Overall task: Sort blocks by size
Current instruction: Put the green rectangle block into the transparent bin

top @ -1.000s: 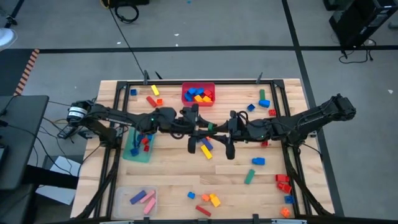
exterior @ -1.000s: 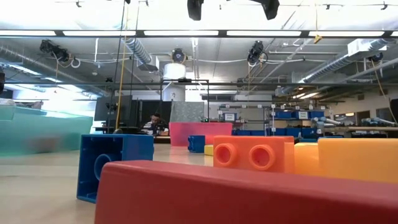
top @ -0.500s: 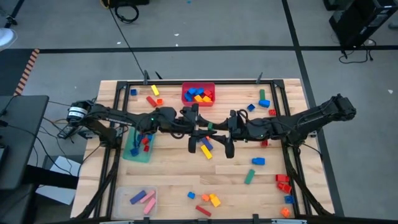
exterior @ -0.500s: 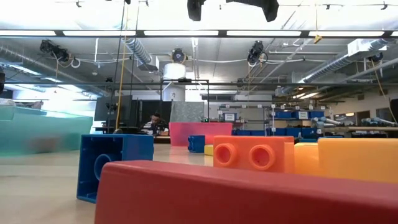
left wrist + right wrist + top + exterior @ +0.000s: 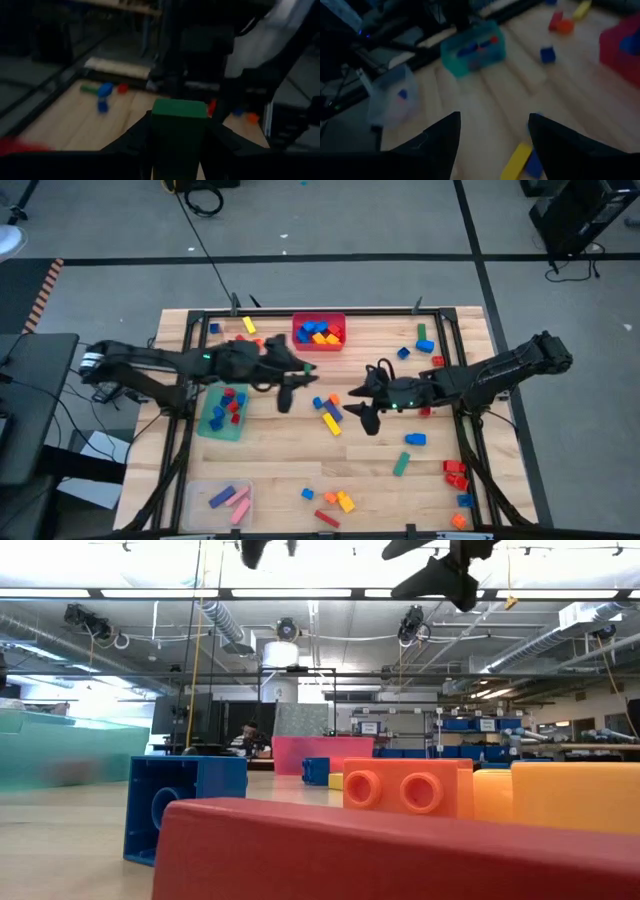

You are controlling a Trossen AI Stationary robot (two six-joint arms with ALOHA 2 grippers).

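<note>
Blocks everywhere on the bench, and one of them is off the wood: a green block sits clamped between the dark fingers of the left end effector, which reaches in from the left and hangs over the middle of the bench, just below the red bin. In the left wrist view that green block fills the gap between the fingers, squared up and gripped on both sides.

Over on the other side, the right end effector hangs near the centre, fingers spread wide with bare wood showing between them in its wrist view, holding nothing. Just beside it lie a yellow bar and a blue brick, touching each other.

The red bin at the far edge holds blue, yellow and orange pieces. The green bin on the left has red and blue bricks in it. The clear bin at the near left corner carries a blue bar and pink bars.

Loose blocks are scattered along the right side: a blue brick, a green bar, red pieces by the right rail. Near the front edge, an orange and yellow cluster and a red bar.

From bench level, a red brick, a blue one and an orange one loom large in front.
</note>
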